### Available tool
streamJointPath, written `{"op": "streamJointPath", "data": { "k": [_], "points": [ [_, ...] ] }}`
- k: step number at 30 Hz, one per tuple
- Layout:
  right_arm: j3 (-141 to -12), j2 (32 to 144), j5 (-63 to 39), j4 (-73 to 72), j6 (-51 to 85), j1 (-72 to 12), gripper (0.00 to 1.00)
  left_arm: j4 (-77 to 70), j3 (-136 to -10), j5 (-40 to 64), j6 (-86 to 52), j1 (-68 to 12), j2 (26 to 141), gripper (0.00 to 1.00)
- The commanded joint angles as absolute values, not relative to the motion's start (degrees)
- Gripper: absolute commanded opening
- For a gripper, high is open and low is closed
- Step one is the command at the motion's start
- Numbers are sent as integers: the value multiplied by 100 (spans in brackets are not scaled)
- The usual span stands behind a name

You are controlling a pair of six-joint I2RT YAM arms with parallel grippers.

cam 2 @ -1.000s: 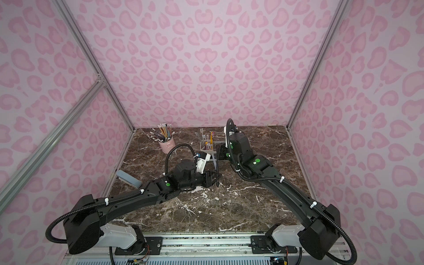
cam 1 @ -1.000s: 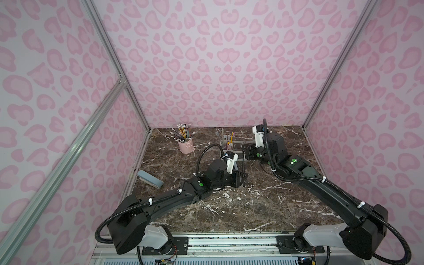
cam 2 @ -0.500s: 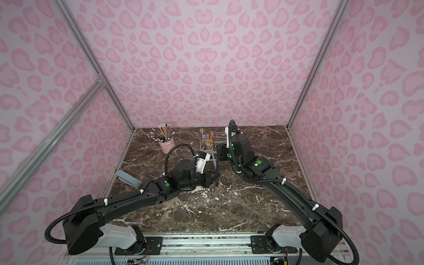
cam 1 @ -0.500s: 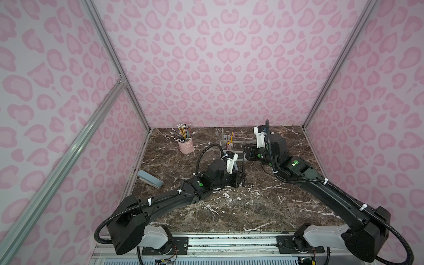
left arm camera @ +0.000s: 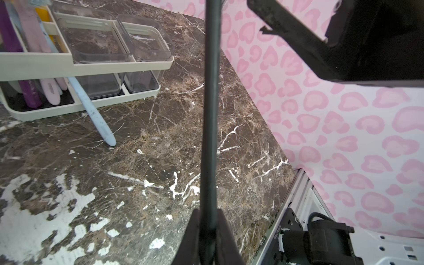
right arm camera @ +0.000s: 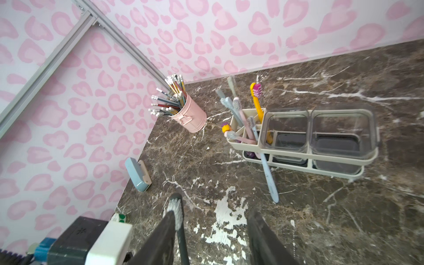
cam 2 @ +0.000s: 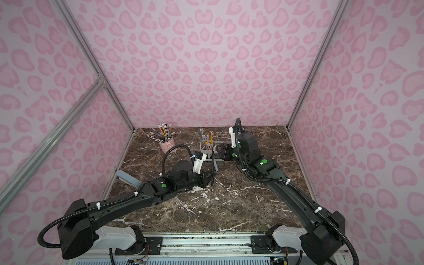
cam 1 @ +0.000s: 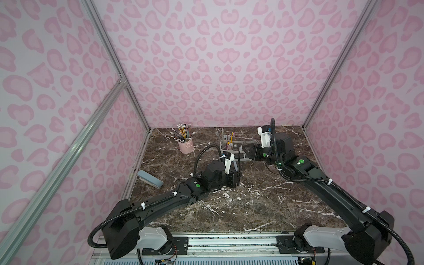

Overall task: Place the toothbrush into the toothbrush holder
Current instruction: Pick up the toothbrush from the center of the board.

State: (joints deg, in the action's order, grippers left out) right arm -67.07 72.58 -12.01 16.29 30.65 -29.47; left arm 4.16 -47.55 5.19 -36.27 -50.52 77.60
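A dark toothbrush (cam 1: pixel 239 160) stands upright just in front of the toothbrush holder (cam 1: pixel 229 150), in both top views. My left gripper (left arm camera: pixel 208 229) is shut on the lower part of its handle (left arm camera: pixel 210 114). In the right wrist view the white bristled head (right arm camera: pixel 175 211) rests against one finger of my right gripper (right arm camera: pixel 211 215), whose jaws stand wide apart and hold nothing. The white holder (right arm camera: pixel 298 158) has two clear square cups and a slot section with several coloured toothbrushes in it. A light blue toothbrush (right arm camera: pixel 268 174) leans out of the slots onto the table.
A pink cup of pencils (cam 1: pixel 185 146) stands at the back left. A blue-grey case (cam 1: pixel 150 179) lies against the left wall. Pink patterned walls close the marble table on three sides. The right gripper's fingers (left arm camera: pixel 298 46) hang close above the left one.
My right gripper has opened and let go of the toothbrush's head. My left gripper closed on the handle and still holds it upright a little further left.
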Motion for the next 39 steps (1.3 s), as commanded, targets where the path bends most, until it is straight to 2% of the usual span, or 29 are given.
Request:
{"op": "streamJointPath", "data": {
  "k": [1, 4, 14, 34, 36, 39],
  "points": [
    [-6633, 7304, -2029, 1272, 3135, -2892, 53, 569, -4775, 264, -3424, -5060, 7717, 3],
    [-6585, 7357, -2238, 1160, 3091, -2893, 53, 622, -4737, 226, -3410, -5056, 7685, 3],
    [-6503, 7635, -2652, 854, 3097, -2909, 44, 588, -4694, 290, -3374, -5068, 7668, 3],
    [-6540, 7813, -2808, 712, 3173, -2957, 6, 658, -4660, 180, -3340, -5081, 7598, 3],
    [-6556, 7802, -2804, 712, 3186, -2959, 0, 692, -4670, 150, -3340, -5087, 7573, 5],
    [-6625, 7796, -2717, 769, 3170, -2955, 0, 753, -4700, 100, -3340, -5081, 7501, 10]
  ]
}}
